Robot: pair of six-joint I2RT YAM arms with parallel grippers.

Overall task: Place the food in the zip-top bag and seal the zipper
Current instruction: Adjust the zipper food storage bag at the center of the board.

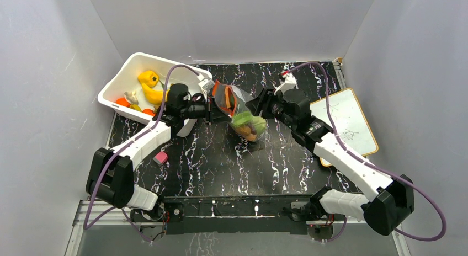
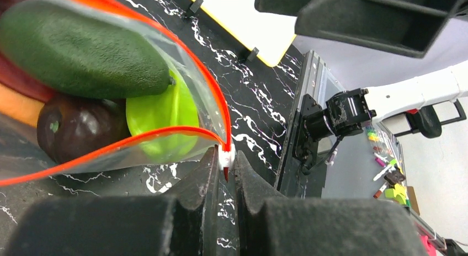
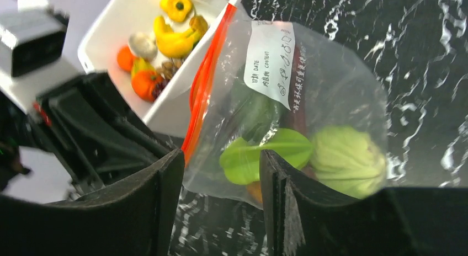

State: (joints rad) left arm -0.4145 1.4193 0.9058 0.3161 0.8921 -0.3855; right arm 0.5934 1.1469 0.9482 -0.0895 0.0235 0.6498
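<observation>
two end effectors flank the zip-top bag (image 1: 243, 110). the left end effector (image 2: 225, 166) is closed, pinching the zipper (image 3: 207, 74) at its corner. from that pinch the two red-orange strips spread apart, so the mouth is not yet sealed. the right end effector (image 3: 221, 159) stands open at the bag's right side, gripping nothing. food (image 2: 83, 46) sits inside the bag, a cabbage (image 3: 345, 159) among it, so sealing looks to be the step in hand. next, i judge, the right one must clamp the strip beside the left and run along it. the white bin (image 1: 132, 68) crowds the bag's left end, while bare worktop (image 1: 221, 168) in front of the bag gives room.
</observation>
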